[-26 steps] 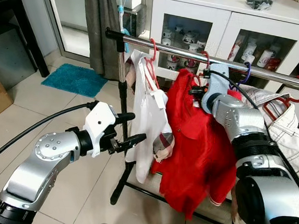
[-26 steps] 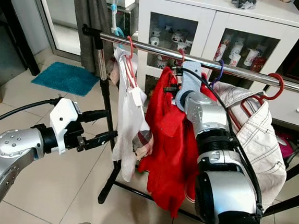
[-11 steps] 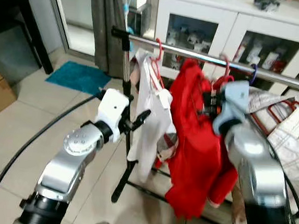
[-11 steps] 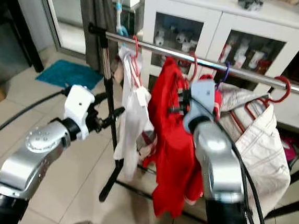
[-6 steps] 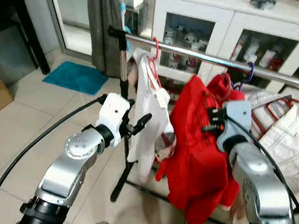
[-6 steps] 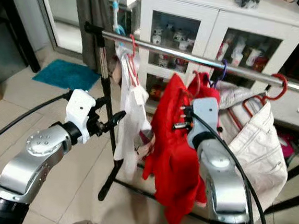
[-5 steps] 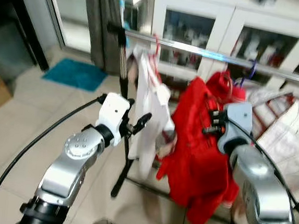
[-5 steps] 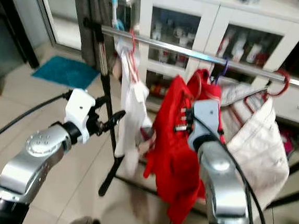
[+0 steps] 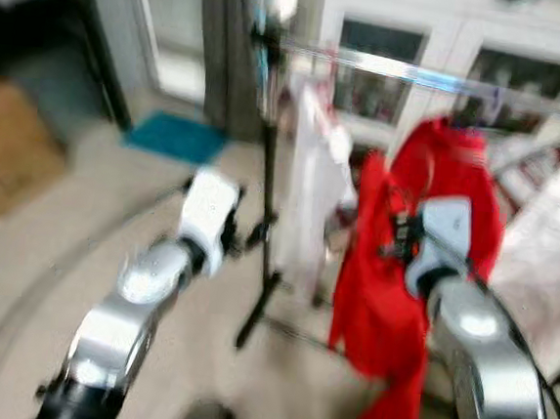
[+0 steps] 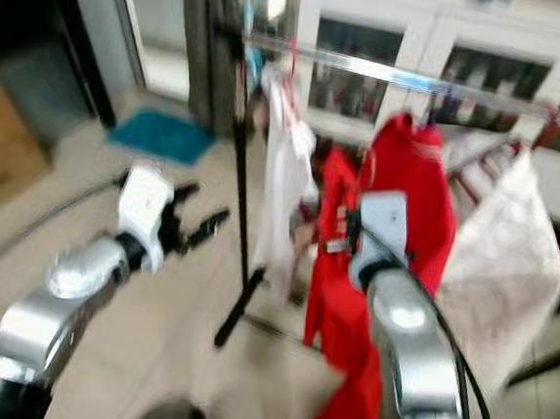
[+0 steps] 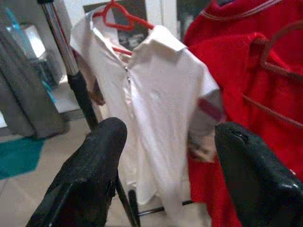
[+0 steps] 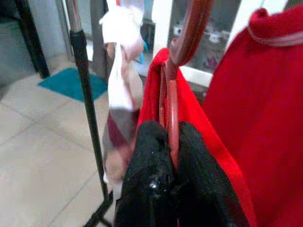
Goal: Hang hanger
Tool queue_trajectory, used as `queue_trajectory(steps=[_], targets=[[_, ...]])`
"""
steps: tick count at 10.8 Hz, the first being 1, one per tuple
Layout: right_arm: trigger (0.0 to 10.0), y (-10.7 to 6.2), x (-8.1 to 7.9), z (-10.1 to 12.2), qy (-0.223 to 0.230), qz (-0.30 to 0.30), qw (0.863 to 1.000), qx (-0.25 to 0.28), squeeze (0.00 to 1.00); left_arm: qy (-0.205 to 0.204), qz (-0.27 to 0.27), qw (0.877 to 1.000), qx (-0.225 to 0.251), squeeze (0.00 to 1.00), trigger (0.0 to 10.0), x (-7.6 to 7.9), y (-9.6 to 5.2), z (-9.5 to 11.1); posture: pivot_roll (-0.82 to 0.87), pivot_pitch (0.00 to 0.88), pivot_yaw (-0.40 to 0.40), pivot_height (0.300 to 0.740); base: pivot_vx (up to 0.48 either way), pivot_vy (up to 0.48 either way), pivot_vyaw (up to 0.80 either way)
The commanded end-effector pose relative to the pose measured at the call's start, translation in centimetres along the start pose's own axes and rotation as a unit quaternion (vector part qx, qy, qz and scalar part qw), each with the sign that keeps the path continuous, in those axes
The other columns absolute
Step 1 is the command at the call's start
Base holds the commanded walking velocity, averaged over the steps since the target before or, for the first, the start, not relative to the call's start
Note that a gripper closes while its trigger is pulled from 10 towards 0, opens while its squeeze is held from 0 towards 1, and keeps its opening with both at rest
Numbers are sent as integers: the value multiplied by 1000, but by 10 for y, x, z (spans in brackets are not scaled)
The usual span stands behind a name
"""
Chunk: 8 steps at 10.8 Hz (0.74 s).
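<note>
My right gripper point(image 12: 171, 138) is shut on the neck of a red hanger point(image 12: 188, 33) carrying a red garment point(image 9: 378, 297). It holds them below the steel rail point(image 9: 419, 75), off it, in front of the rack. A second red garment point(image 9: 455, 171) hangs on the rail behind. A white shirt point(image 11: 161, 109) on a red hanger hangs near the rail's left end, beside the upright pole point(image 9: 265, 208). My left gripper point(image 10: 192, 223) is open and apart from the shirt, left of the pole. The eye views are blurred.
A white cabinet point(image 10: 451, 48) with glass doors stands behind the rack. A beige garment point(image 9: 547, 243) hangs at the right. A teal mat point(image 9: 174, 136) and a cardboard box point(image 9: 16, 142) lie on the tiled floor to the left.
The red garment on its hanger has come down off the rail in my right gripper. The camera has shifted and the eye views have blurred. My left gripper stays open.
</note>
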State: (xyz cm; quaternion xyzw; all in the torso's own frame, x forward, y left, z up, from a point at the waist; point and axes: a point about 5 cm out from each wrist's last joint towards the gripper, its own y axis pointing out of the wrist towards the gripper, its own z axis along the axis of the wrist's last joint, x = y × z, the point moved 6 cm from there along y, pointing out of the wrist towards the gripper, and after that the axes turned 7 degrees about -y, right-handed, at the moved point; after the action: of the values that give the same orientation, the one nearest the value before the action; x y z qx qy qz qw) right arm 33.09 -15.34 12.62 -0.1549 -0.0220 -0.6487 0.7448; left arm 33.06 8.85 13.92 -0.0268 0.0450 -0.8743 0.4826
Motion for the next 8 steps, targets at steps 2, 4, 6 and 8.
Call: queue_trajectory(steps=[2, 4, 6, 8], targets=[[0, -1, 0, 15, -2, -4, 1000, 24, 0, 5, -1, 1000, 5, 0, 10000, -2, 1, 5, 0, 36, 21, 740, -246, 0, 0], [0, -1, -1, 16, -1, -4, 1000, 26, 0, 5, -2, 1000, 6, 0, 10000, -2, 2, 5, -3, 35, 25, 740, -120, 0, 0], [0, -2, 0, 17, 2, -4, 1000, 28, 0, 7, -5, 1000, 7, 0, 10000, -2, 4, 7, -4, 32, 29, 740, -122, 0, 0], [1725, -3, -1, 21, 20, 2, 999, 37, 0, 27, -13, 1000, 0, 0, 10000, 0, 7, 5, -5, 29, 33, 740, 0, 0, 0]])
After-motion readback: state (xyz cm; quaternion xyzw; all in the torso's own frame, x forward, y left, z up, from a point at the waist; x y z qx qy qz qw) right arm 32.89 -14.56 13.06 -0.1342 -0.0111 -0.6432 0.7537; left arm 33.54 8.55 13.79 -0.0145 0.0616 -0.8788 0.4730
